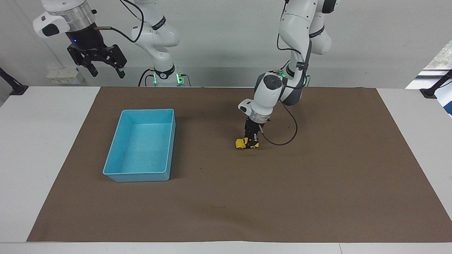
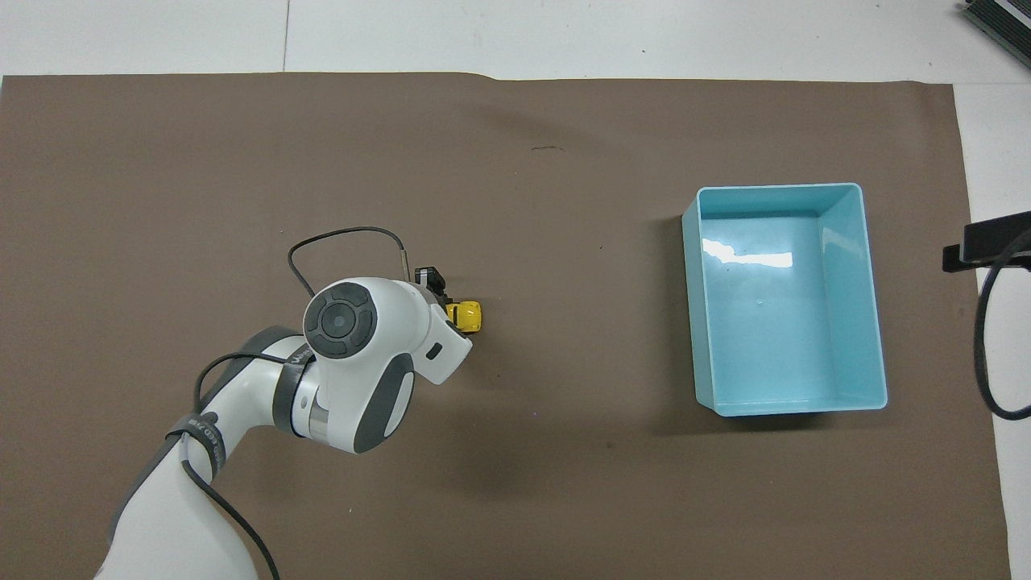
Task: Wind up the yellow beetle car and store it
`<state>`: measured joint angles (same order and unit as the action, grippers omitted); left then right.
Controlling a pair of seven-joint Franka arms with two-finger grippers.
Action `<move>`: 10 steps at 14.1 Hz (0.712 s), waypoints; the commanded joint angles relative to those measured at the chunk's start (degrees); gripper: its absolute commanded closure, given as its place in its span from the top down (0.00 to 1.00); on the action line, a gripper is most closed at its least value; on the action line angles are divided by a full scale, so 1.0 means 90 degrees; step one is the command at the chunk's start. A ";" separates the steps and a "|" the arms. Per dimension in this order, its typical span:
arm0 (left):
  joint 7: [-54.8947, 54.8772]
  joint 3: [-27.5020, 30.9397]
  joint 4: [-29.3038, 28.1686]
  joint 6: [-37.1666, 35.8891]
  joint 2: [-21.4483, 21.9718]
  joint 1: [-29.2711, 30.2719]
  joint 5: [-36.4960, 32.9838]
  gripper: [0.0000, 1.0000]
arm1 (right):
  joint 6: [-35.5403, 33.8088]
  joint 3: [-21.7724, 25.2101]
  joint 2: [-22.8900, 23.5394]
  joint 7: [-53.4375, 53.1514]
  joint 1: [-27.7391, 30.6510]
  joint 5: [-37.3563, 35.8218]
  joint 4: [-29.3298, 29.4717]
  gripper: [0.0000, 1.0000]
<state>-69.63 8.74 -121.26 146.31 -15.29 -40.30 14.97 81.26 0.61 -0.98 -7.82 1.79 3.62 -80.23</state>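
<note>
The yellow beetle car (image 1: 242, 143) stands on the brown mat near the middle of the table; it also shows in the overhead view (image 2: 466, 316). My left gripper (image 1: 252, 141) is down at the mat and shut on the car's rear part, with the arm's wrist hiding most of the fingers from above. The empty blue bin (image 1: 142, 145) sits on the mat toward the right arm's end; it also shows in the overhead view (image 2: 785, 298). My right gripper (image 1: 104, 72) hangs open and empty, high near its base, and waits.
The brown mat (image 1: 317, 183) covers most of the white table. A black cable loops off my left wrist (image 1: 282, 137) over the mat beside the car.
</note>
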 commanded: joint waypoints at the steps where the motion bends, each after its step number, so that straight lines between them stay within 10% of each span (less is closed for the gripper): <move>1: -0.0572 0.0006 -0.0149 -0.0114 0.0058 0.0346 0.0085 0.00 | 0.0053 -0.0009 -0.0096 -0.0088 0.0025 0.0125 -0.0079 1.00; 10: -0.1403 -0.0014 -0.0374 -0.0104 0.0097 0.1235 0.0095 0.00 | 0.0053 -0.0009 -0.0096 -0.0088 0.0025 0.0125 -0.0079 1.00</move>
<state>-79.40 8.71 -123.51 143.82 -13.13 -31.79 15.00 81.28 0.61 -0.99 -7.82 1.79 3.62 -80.23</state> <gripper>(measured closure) 0.546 0.000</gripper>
